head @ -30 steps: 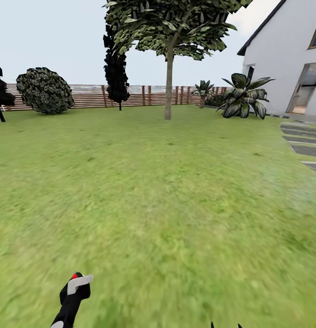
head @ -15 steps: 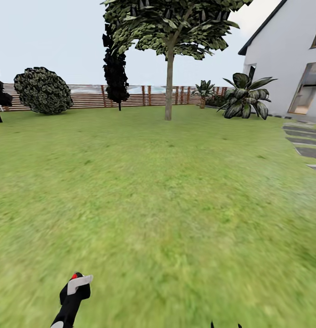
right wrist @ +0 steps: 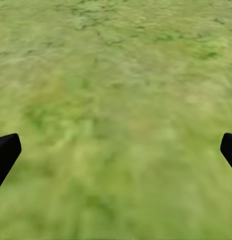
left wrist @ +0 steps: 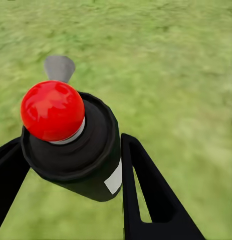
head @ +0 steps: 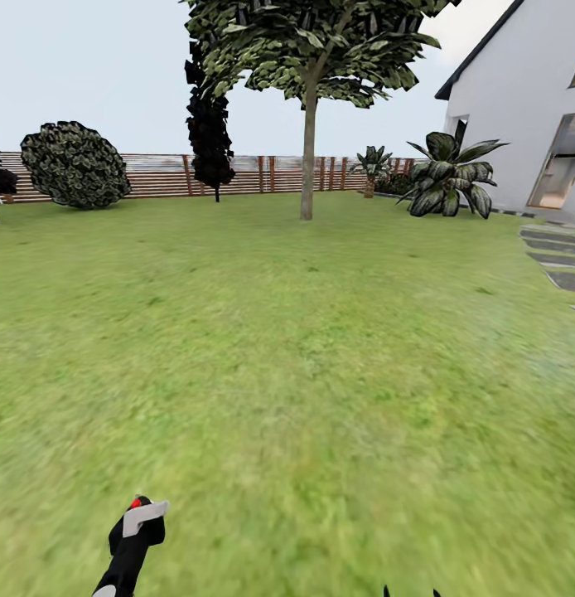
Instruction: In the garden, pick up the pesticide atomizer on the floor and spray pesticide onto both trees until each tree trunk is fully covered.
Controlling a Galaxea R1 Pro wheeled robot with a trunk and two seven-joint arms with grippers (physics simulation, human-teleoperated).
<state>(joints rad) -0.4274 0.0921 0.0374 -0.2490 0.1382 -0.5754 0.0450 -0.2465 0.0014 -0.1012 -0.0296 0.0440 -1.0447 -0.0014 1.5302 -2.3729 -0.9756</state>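
Note:
I hold the pesticide atomizer point(head: 132, 539), a black bottle with a red knob and a grey nozzle, at the bottom left of the head view. My left gripper point(left wrist: 70, 165) is shut on the atomizer point(left wrist: 78, 145), one black finger on each side of the body. My right gripper point(right wrist: 116, 152) is open over bare grass, with nothing between its fingertips point(head: 410, 592). One tall tree with a slim tan-grey trunk point(head: 308, 153) and a leafy crown point(head: 316, 41) stands far ahead across the lawn point(head: 304, 348), in front of the wooden fence point(head: 263, 174).
A round dark bush point(head: 74, 166) sits at the far left. A dark narrow tree point(head: 209, 124) stands left of the trunk. A broad-leaved plant point(head: 449, 176) and a white house point(head: 528, 108) are at the right, with grey paving slabs point(head: 561, 257) along the right edge.
The whole scene has drifted slightly outward and the tree looks a bit nearer, so the camera has rolled forward. Both arms keep their pose.

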